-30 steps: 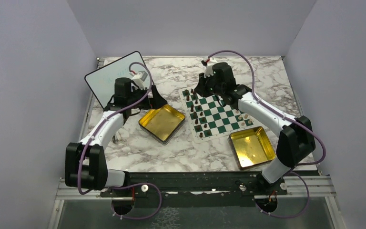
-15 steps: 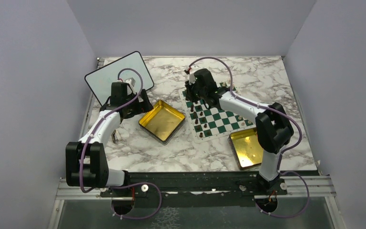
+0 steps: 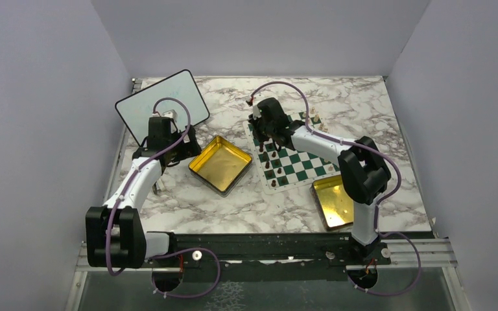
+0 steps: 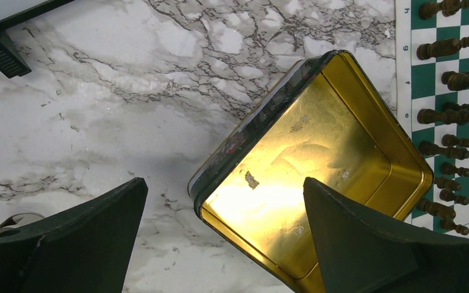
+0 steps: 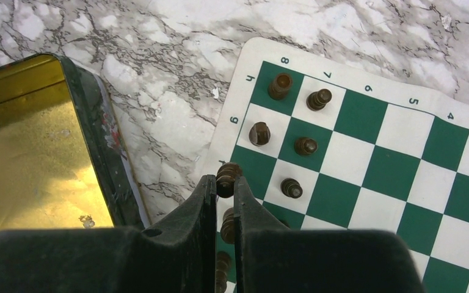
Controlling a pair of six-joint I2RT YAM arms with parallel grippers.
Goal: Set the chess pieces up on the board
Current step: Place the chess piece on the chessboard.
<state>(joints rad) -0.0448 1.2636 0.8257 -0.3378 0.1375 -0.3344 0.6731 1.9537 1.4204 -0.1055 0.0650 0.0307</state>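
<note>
Chess pieces (image 5: 306, 145) crowd the board (image 5: 403, 128) edge, so the right end effector (image 5: 225, 184), clenched on a dark piece (image 5: 228, 173), could topple neighbours.

Green and white checks, white border: the board (image 5: 403, 140). Dark brown: the piece (image 5: 227, 173) between the fingers (image 5: 201, 207) of the black right gripper (image 5: 225, 181), and the chess pieces (image 5: 306, 145) ahead of it. Gold inside, dark outside: the tin (image 4: 317, 140) below the black left gripper (image 4: 225, 183). Grey-veined white marble: the table (image 4: 98, 122).

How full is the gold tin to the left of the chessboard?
Empty. In the left wrist view the tin shows a bare gold floor, with nothing lying on it.
</note>
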